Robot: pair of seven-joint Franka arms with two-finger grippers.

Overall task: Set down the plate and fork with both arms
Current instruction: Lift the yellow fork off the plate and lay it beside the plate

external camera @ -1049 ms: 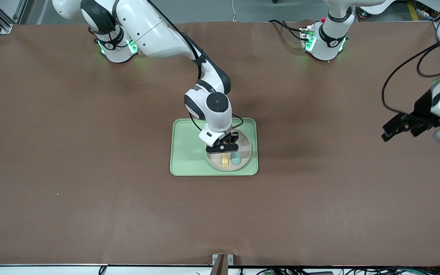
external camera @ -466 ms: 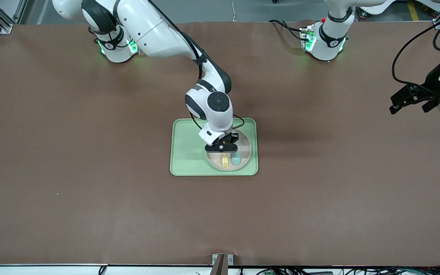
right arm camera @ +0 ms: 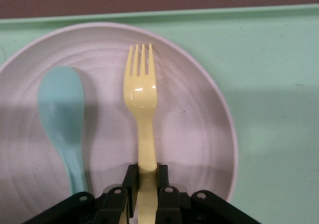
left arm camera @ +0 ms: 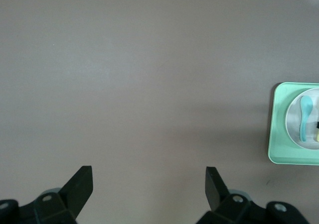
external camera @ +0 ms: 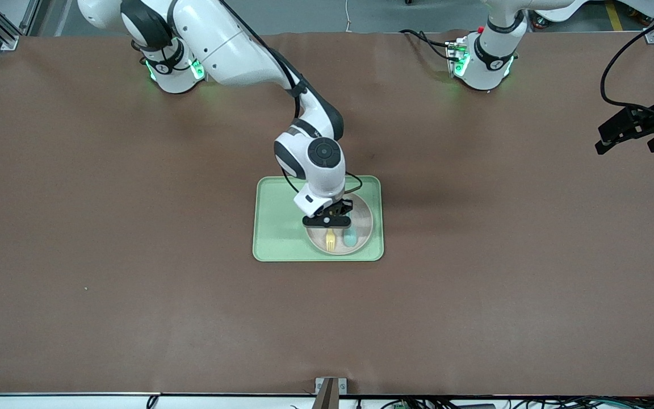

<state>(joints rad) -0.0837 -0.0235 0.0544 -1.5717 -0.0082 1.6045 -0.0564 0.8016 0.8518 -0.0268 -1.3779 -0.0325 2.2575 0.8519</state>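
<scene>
Tray (external camera: pixel 281 227), green, mid-table: holds plate (external camera: pixel 361 213). On plate: fork (external camera: pixel 331 241) w/ teal spoon (external camera: pixel 350 237) beside it. Right gripper (external camera: pixel 328 222) over plate, fingers (right arm camera: pixel 130 184) clamped on fork handle. Left gripper (external camera: pixel 631 136) wide open, nothing held, over bare table at left arm's end.

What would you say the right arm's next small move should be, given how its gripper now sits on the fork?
Probably a short straight lift. The right gripper is shut on the fork at its handle, and the fork lies on the plate beside the teal spoon. Rising straight up should clear the spoon without nudging it. The left gripper waits open over the table's left-arm end.
</scene>
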